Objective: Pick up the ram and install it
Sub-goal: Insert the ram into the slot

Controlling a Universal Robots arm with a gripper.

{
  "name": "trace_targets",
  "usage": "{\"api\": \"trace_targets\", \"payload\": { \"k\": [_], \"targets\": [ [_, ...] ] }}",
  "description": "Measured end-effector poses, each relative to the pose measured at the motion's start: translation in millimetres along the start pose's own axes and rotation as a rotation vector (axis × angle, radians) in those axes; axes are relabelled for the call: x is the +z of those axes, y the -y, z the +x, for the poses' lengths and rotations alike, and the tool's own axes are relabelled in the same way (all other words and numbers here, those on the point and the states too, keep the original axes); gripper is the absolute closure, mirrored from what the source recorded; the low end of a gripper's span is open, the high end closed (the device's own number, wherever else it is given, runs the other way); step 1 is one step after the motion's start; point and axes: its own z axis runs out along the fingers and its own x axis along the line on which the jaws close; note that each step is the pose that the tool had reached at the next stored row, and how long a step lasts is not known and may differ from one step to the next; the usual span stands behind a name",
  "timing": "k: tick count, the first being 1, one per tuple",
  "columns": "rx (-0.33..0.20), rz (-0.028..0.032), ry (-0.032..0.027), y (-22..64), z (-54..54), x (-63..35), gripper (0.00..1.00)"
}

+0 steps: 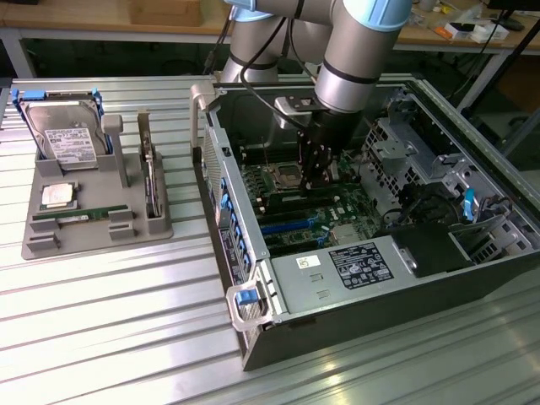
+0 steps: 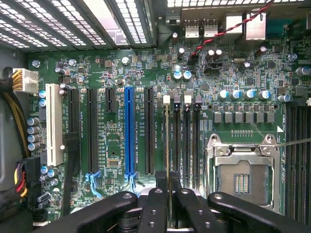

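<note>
Wrist view: looks straight down on the mobo [image 2: 114, 160] inside the PC case [image 1: 380, 342].
Tool: tool [image 2: 169, 193] is narrow, jaws pinched on the ram w/ one finger on each flat face. In the exterior view it's down inside the case, over the middle of the board.
Ram: ram [image 2: 168, 141] is seen edge-on as a thin line running out from btwn the fingers. It's upright and lined up w/ one of the DIMM slots [image 2: 186, 141], just beside the CPU socket [image 2: 241, 170].
Seating: can't tell if the lower edge is touching the slot or hovering above it. The white latches [image 2: 187, 99] at the slot ends look unobstructed.
Task state: pick-up looks done, install not yet confirmed.
Tray: grey tray [image 1: 93, 245] sits on the tabletop [image 1: 101, 337] at the exterior view's left, well apart from the case. It holds a hard drive [image 1: 72, 139], a silver chip [image 1: 57, 196] and another green stick [image 1: 80, 217] standing on its long edge.
Handling: prob. very light, stiff along its length and thin, so it could twist or tip in a pinch grip. Chips and contact edge are prob. fragile.
Where to hold: the flat faces near mid-length, up by the top edge, as it's gripped now. That keeps the contact edge and both ends free for slot and latches.
Risk: a slight tilt or offset could jam it on the slot walls.
</note>
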Motion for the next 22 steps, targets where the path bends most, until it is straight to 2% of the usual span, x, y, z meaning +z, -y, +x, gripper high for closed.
{"api": "trace_targets", "payload": {
  "k": [12,13,19,20,22],
  "targets": [
    [0.000,-0.0003,0.0002,0.5,-0.2,1.2,0.87],
    [0.000,-0.0004,-0.0013,0.6,-0.2,2.6,0.87],
    [0.000,-0.0003,-0.0021,0.6,-0.3,3.5,0.87],
    [0.000,-0.0004,-0.0059,0.7,-0.4,5.2,0.87],
    [0.000,-0.0005,-0.0066,0.7,-0.4,5.1,0.87]
  ]
}}
